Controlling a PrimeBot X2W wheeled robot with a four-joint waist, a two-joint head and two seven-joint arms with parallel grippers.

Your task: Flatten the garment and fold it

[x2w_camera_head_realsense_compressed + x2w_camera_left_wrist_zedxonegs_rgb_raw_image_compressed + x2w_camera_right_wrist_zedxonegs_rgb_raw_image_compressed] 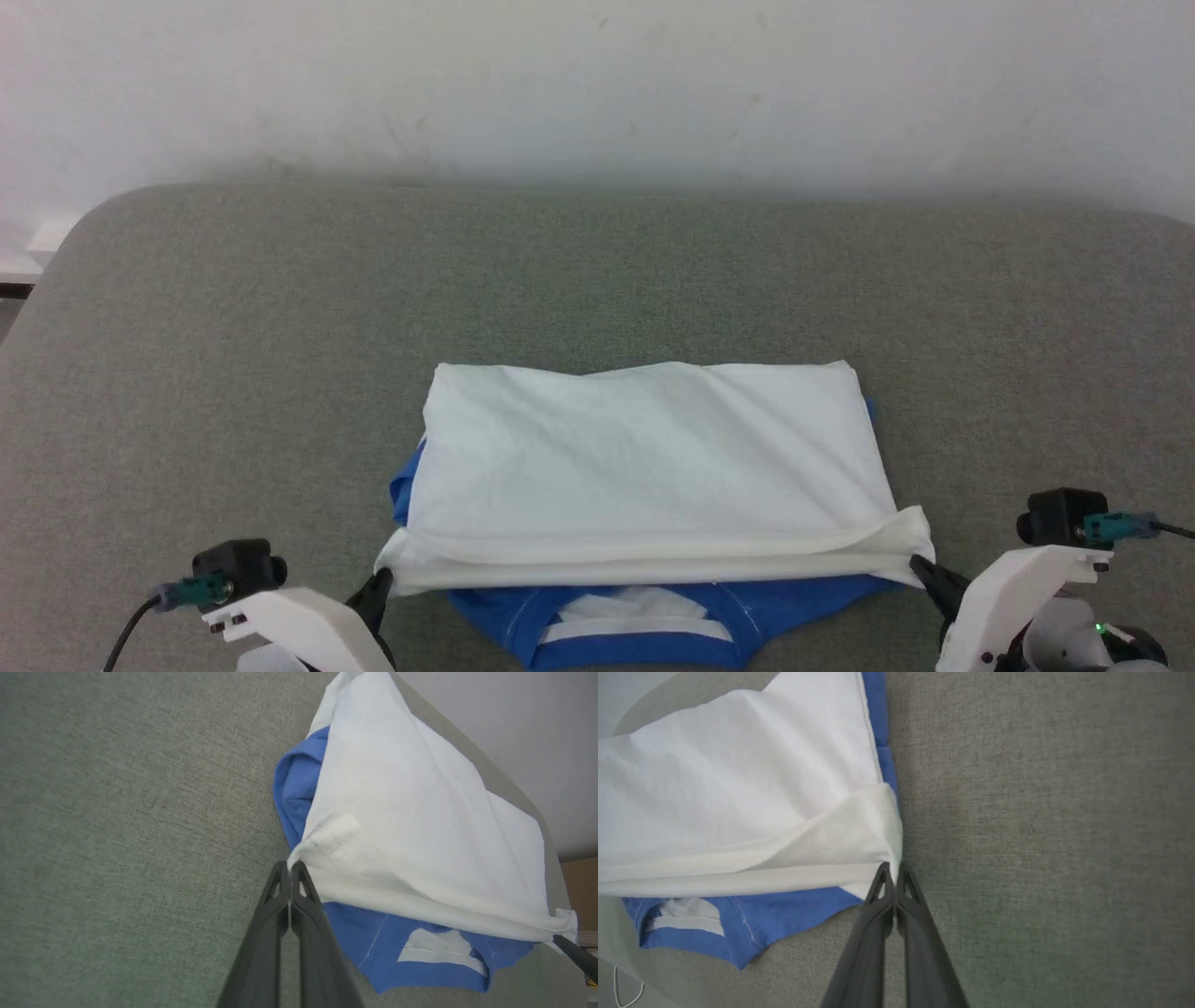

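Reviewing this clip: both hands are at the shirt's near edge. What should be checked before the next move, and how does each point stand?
1. Left hand shut on a hem corner of the shirt: ok.
2. Right hand shut on the other hem corner: ok.
3. Hem pulled straight between the hands: ok.
4. Blue sleeve cloth tucked under the white panel: not ok, it bulges out on the left.
5. Collar covered by the fold: not ok, it lies exposed.

left gripper (381, 581) and right gripper (920, 565): each has two long dark grey fingers (266, 933), tapering, with triangular cut-outs near the tips. behind the fingers, a white moulded shell (299, 627) carries a black camera block (238, 560), teal plug (191, 591) and dark cable (138, 612).
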